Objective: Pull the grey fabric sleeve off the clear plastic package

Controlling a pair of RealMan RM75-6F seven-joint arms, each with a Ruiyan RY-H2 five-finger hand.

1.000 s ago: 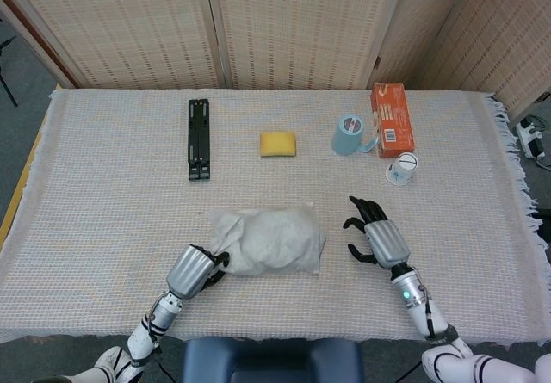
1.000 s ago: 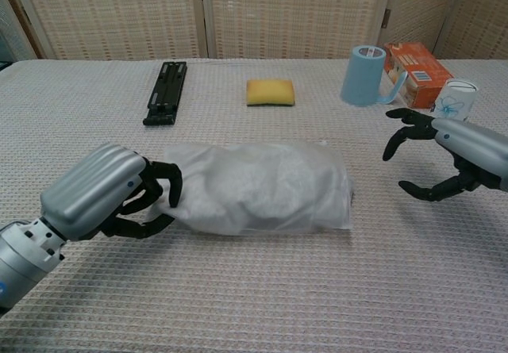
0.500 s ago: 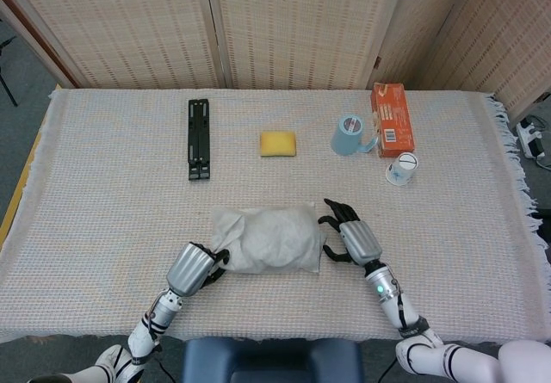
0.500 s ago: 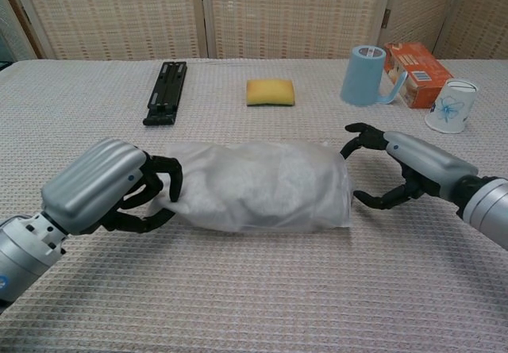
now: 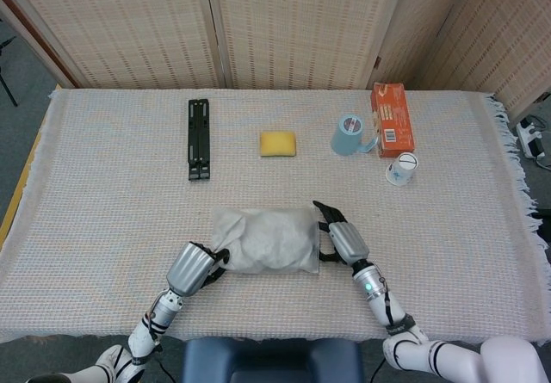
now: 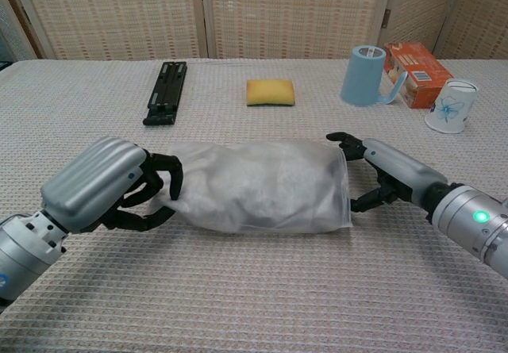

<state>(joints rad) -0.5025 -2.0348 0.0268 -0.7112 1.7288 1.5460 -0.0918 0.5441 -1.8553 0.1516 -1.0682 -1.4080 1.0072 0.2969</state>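
The grey fabric sleeve (image 5: 267, 239) lies across the near middle of the table and covers the package; a thin clear plastic edge (image 6: 348, 204) shows at its right end. My left hand (image 5: 194, 267) grips the bunched left end of the sleeve (image 6: 254, 186), fingers curled into the fabric. My right hand (image 5: 338, 235) is at the right end, its fingers spread around that end, one over the far corner and the thumb near the front corner. From the chest view the left hand (image 6: 103, 182) and right hand (image 6: 389, 174) flank the bundle.
At the back stand a black folded bar (image 5: 199, 138), a yellow sponge (image 5: 277, 144), a blue mug (image 5: 348, 135), an orange box (image 5: 392, 119) and a white paper cup (image 5: 402, 169). A woven cloth (image 5: 103, 211) covers the table.
My right hand has moved left from open table to the package's right end, its fingers now straddling it. The left hand has kept its hold on the left end.
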